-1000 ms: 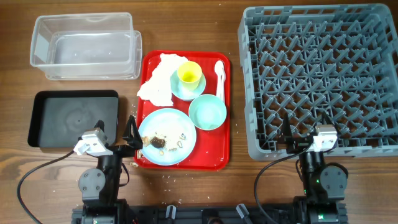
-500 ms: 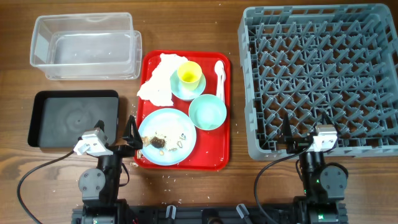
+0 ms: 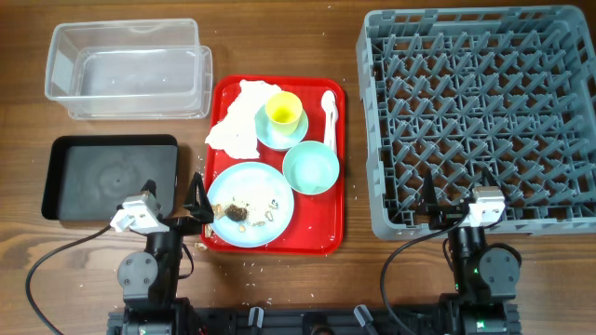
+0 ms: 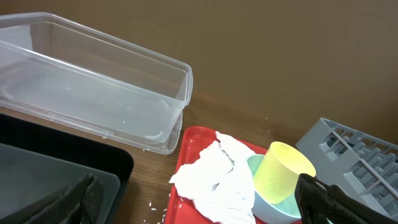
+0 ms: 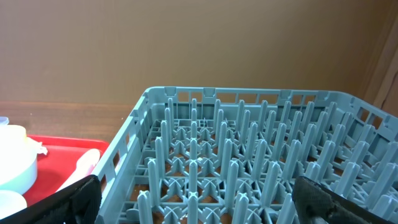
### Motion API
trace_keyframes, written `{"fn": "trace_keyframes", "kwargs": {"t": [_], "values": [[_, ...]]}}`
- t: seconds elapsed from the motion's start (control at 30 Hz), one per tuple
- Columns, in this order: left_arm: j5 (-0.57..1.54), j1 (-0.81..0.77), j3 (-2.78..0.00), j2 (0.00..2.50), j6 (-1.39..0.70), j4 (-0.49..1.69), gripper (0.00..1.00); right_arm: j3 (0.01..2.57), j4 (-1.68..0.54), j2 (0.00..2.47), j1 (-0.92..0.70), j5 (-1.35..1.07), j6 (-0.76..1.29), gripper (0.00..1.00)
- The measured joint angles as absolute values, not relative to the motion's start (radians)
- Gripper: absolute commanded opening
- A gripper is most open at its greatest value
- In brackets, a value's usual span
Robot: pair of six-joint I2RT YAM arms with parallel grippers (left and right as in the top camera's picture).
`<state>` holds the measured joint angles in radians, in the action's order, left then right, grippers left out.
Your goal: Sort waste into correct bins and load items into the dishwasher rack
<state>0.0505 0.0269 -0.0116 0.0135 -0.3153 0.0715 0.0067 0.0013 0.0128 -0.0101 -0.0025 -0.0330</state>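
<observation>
The red serving tray [image 3: 333,237] holds a crumpled white napkin [image 3: 240,119], a yellow cup [image 3: 283,111] on a light blue saucer [image 3: 264,136], a mint-green bowl [image 3: 310,168], a white spoon [image 3: 329,115] and a light blue plate [image 3: 253,189] with brown lumps and crumbs [image 3: 238,212]. The grey rack [image 3: 480,121] is on the right. The clear tub [image 3: 128,70] and black tray [image 3: 110,177] are on the left. My left gripper [image 3: 173,201] is open and empty between the black tray and the plate. My right gripper [image 3: 456,199] is open and empty at the rack's near edge.
The left wrist view shows the tub [image 4: 93,93], napkin [image 4: 214,177] and cup [image 4: 283,171] ahead of the open jaws [image 4: 196,208]. The right wrist view shows rack pegs [image 5: 249,162] between the open jaws [image 5: 202,202]. Rice crumbs [image 3: 244,258] lie on the wood near the tray.
</observation>
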Motion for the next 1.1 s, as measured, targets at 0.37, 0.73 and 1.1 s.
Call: {"fn": "trace_keyframes", "kwargs": {"t": [0.37, 0.73, 1.1], "values": [[0.051, 0.027, -0.012, 0.014, -0.315, 0.072, 1.00, 0.007, 0.001, 0.013, -0.010, -0.002, -0.033, 1.00], [0.050, 0.027, -0.012, 0.014, -0.315, 0.072, 1.00, 0.007, 0.001, 0.013, -0.010, -0.002, -0.033, 1.00], [0.249, 0.026, -0.012, 0.014, -0.498, 0.047, 1.00, 0.007, 0.001, 0.013, -0.010, -0.003, -0.033, 1.00]]}}
